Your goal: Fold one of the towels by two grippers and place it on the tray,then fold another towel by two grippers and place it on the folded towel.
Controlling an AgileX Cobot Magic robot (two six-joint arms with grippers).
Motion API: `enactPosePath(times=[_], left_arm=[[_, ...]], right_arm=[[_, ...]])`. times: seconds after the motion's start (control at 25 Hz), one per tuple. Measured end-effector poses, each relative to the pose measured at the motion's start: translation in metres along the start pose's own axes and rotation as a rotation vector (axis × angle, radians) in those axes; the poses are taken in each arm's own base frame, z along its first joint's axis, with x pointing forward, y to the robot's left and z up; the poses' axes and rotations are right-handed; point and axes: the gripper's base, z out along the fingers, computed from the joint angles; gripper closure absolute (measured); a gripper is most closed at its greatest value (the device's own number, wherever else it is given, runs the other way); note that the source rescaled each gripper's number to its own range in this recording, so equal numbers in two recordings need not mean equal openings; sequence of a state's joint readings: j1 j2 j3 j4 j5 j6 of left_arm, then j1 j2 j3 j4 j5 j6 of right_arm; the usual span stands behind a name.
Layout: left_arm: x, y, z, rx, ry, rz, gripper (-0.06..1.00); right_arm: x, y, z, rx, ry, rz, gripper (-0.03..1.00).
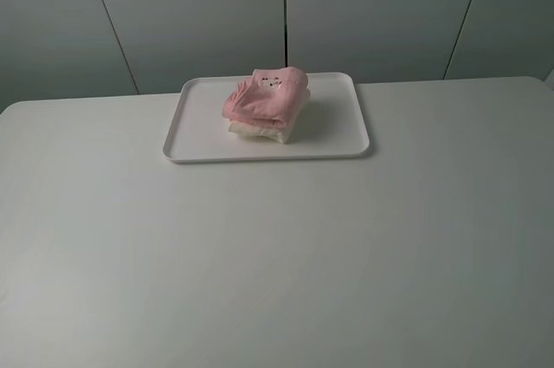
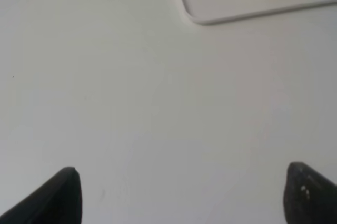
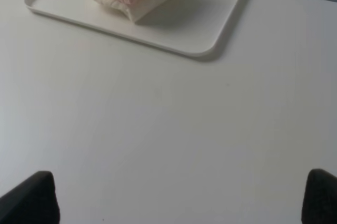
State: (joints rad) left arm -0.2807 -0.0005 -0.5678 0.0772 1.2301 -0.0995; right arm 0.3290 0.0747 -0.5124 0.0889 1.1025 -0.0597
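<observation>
While my left claw (image 2: 181,195) and right claw (image 3: 181,197) hang spread wide and empty over the bare desk (image 1: 277,264), nothing is gripped. Near the desk's far edge I see the tray (image 1: 338,138), holding the pink towel (image 1: 268,95) stacked on the cream towel (image 1: 260,132).

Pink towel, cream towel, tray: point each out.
pink towel (image 1: 267,97), exterior high view, its top fold.
cream towel (image 1: 260,130), exterior high view, edge showing beneath the pink.
tray (image 1: 333,130), exterior high view, bare floor right of the stack.
</observation>
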Motion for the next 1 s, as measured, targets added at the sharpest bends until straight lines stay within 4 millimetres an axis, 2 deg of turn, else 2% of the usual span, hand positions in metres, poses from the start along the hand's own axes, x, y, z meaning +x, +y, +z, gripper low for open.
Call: enactPosePath(times=[0.32, 0.52, 0.8, 1.0], left_arm=[[-0.004, -0.005, 0.009, 0.056, -0.068, -0.034, -0.04], [-0.003, -0.007, 0.013, 0.071, -0.077, -0.073, -0.04], [-0.003, -0.005, 0.013, -0.133, -0.097, -0.211, -0.04], [-0.003, -0.006, 0.012, -0.219, -0.104, -0.261, -0.04]], right_arm=[[0.001, -0.004, -0.003, 0.052, -0.022, 0.035, -0.03], [0.006, -0.004, -0.009, 0.174, -0.080, 0.103, -0.03], [0.006, -0.002, -0.009, 0.358, -0.088, 0.214, -0.03], [0.005, -0.002, -0.009, 0.381, -0.089, 0.228, -0.03]])
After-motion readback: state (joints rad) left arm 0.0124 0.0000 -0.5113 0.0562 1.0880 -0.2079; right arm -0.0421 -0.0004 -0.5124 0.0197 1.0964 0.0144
